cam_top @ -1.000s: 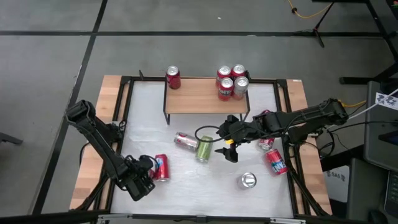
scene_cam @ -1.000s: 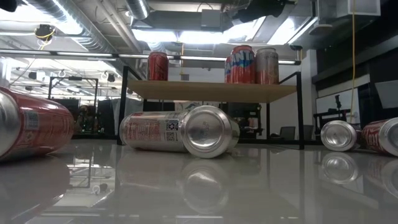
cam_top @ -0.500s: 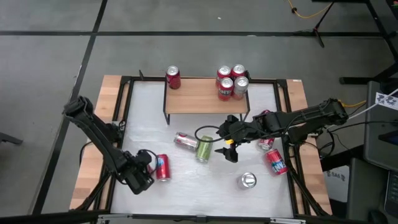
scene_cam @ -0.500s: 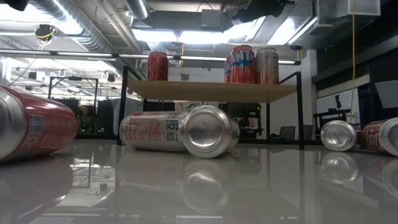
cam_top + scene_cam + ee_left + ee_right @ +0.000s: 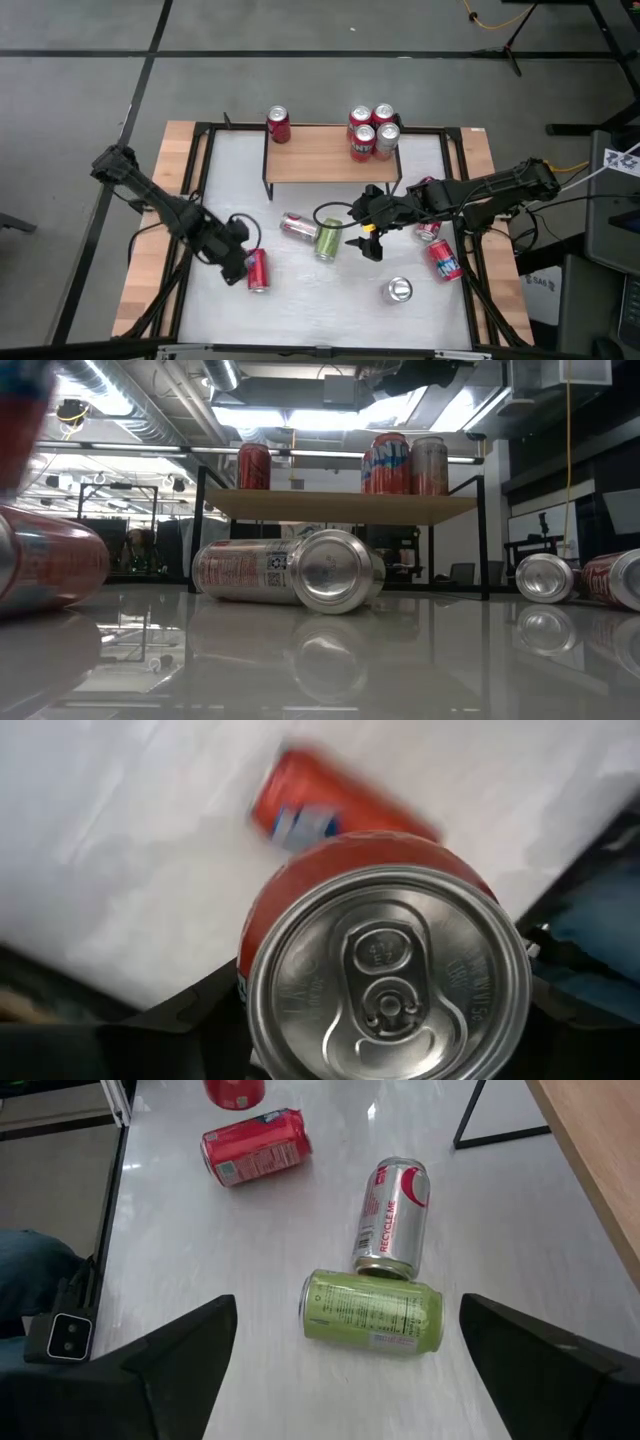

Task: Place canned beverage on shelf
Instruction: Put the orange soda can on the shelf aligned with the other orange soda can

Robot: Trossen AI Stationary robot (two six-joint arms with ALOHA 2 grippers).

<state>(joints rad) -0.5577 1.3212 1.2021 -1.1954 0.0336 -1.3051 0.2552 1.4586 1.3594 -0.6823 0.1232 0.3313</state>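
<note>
Left wrist view: a red can (image 5: pixel 385 970) is seen pinched between the left fingers (image 5: pixel 160 1035), its silver lid and pull tab turned toward the camera and its body pointing away from them. No dent is visible on what shows of it. It is judged to be clear of the surface (image 5: pixel 300 300), since the low view catches it only as a red blur high up. Just beyond the fingers, a second red can (image 5: pixel 330 805) is seen lying on its side. The carry is taken to be the step in hand. Next, the can would have to be brought upright over a bare stretch of the shelf (image 5: pixel 320 165), well beyond the fingers, and set down clear of the five cans (image 5: pixel 373 130) already standing there. The right fingers (image 5: pixel 190 1350) are spread wide and hold nothing, and are poised over a green can (image 5: pixel 372 1312) and a silver can (image 5: pixel 392 1218).
</note>
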